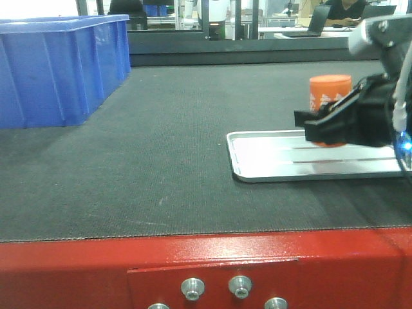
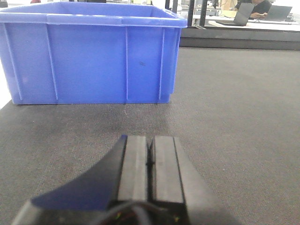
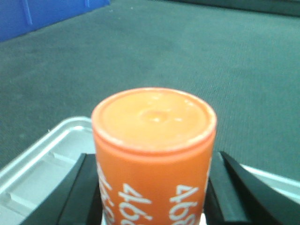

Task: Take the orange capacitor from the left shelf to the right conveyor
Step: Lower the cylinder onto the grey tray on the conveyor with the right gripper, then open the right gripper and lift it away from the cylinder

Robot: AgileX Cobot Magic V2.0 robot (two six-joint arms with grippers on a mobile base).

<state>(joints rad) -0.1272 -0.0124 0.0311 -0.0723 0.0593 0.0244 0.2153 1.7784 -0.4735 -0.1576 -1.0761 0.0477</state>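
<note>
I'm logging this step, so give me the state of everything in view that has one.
orange capacitor: upright, between the right gripper's fingers, over the tray
right gripper: shut on the capacitor
left gripper: shut, empty
silver tray: flat on the belt
blue bin: upright on the belt, contents hidden
</note>
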